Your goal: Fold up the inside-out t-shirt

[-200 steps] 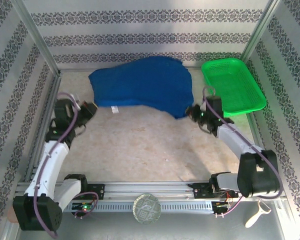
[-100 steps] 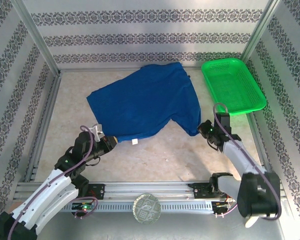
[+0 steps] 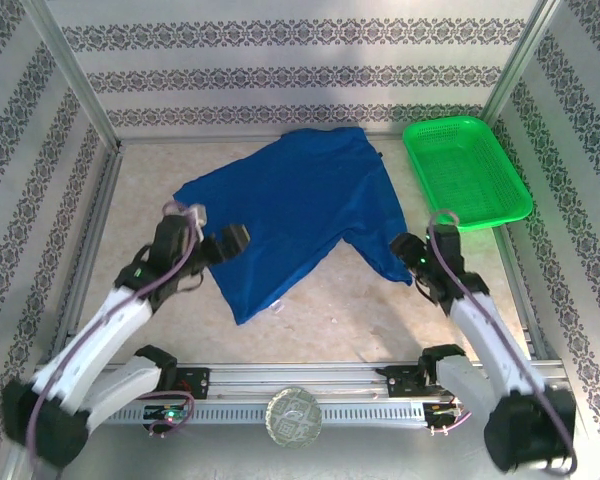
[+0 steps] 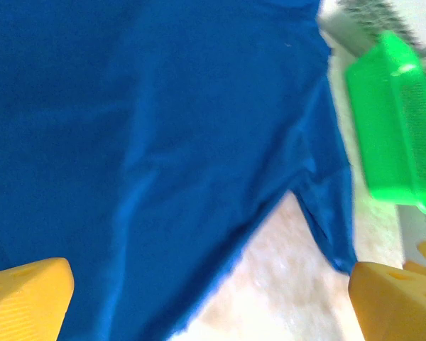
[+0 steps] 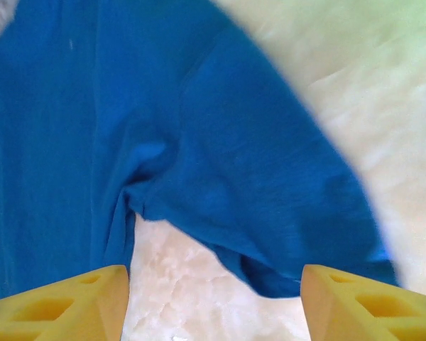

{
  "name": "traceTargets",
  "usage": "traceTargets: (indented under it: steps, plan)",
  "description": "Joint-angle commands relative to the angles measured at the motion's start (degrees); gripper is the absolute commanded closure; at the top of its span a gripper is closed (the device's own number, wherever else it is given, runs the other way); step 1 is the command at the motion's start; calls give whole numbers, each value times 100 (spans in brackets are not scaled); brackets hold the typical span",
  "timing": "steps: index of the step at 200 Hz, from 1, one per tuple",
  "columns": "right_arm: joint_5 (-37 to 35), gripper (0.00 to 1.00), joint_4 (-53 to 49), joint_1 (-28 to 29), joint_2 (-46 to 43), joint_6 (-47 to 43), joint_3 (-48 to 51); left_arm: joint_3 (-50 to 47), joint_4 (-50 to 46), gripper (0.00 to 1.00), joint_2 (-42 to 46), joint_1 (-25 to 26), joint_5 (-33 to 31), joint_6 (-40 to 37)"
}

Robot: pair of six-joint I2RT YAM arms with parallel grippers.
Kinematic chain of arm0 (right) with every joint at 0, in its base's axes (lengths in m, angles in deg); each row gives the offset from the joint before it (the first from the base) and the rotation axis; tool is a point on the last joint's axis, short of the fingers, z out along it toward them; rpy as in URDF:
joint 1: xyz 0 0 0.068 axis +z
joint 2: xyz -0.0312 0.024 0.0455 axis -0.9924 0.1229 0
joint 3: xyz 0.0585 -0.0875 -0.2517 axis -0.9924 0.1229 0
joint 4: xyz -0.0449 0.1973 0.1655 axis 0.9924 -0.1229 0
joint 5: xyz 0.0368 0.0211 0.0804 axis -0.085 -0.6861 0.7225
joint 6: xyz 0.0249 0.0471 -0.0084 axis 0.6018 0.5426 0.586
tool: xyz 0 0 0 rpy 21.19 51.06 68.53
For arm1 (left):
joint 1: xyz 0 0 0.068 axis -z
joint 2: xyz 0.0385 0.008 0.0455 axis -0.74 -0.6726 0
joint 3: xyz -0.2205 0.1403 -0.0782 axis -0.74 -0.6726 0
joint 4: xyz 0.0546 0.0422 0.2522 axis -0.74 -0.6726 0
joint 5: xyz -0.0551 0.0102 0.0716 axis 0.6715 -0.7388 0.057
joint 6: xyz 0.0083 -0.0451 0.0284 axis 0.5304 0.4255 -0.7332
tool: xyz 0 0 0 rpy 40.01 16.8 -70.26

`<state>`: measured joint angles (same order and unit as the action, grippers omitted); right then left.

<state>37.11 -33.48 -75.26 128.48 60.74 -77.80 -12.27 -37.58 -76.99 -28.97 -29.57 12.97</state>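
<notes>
Inside-out t-shirt [image 3: 300, 200] lies spread and nearly flat on the tabletop [image 3: 350, 310]. Its long axis runs on a diagonal — hem corner nearest the arms, neck end toward the far wall.

Left fingers [image 3: 232, 240] stand wide apart and hold nothing. They are poised at the shirt's left edge, with cloth spreading ahead of them and to their right.

Right fingers [image 3: 407, 248] are likewise parted and empty. The tip of one sleeve [image 5: 284, 234] lies just ahead of them, between the two tips as their own camera sees it.

The small white mark [image 3: 278, 305] sits at the hem, on the near side of the left fingers.

Judgement: the left arm is nearer the hem, the right nearer the sleeve.

Green basket [image 3: 467, 170] stands beyond the right fingers, apart from the cloth — no obstruction.
</notes>
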Motion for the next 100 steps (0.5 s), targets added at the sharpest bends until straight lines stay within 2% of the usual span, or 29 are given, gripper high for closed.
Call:
traceTargets:
  steps: [1, 30, 51, 73, 100]
  plan:
    - [419, 37, 957, 280, 1179, -193, -640, 720, 817, 1, -1578, -583, 563, -722]
    - [581, 42, 1528, 456, 2782, -39, -1570, 2580, 393, 1, -3790, -1138, 776, -1277]
    - [522, 46, 1566, 511, 3541, 270, -1943, 3576, 35, 1, -4892, -1443, 883, -1419]
    - [308, 47, 1637, 533, 3845, 639, -1881, 3886, 23, 1, -5469, -1662, 994, -1363]
    - [78, 47, 1562, 524, 4054, 926, -1736, 3632, 166, 1, -5672, -1857, 1085, -1268]
